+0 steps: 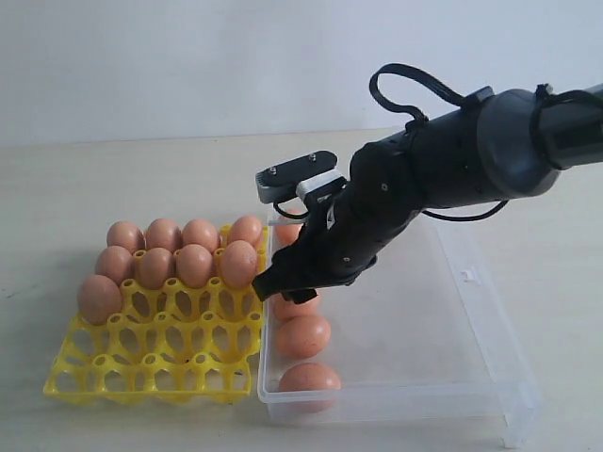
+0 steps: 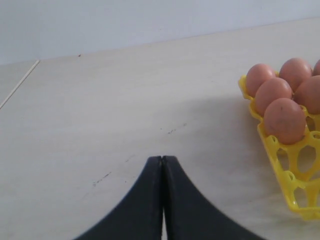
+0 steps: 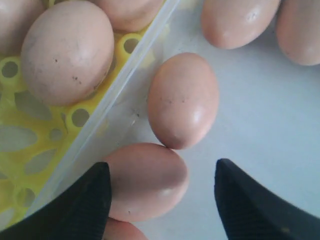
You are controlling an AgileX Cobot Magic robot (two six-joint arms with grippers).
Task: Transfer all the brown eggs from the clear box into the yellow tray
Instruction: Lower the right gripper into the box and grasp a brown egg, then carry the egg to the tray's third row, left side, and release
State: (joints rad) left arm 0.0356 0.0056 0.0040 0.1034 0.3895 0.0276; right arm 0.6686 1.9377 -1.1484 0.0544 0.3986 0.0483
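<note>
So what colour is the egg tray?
The tray is bright yellow, clearest in the exterior view.

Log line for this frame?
right gripper open over brown eggs in clear box | left gripper shut | yellow tray partly filled

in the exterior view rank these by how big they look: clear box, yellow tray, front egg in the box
1. clear box, largest, though the arm partly hides it
2. yellow tray
3. front egg in the box, clearly smallest

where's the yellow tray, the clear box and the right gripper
yellow tray [image 1: 151, 372], exterior view, empty front cups
clear box [image 1: 429, 339], exterior view, bare floor
right gripper [image 3: 161, 165], right wrist view, midway between its open fingertips
</note>
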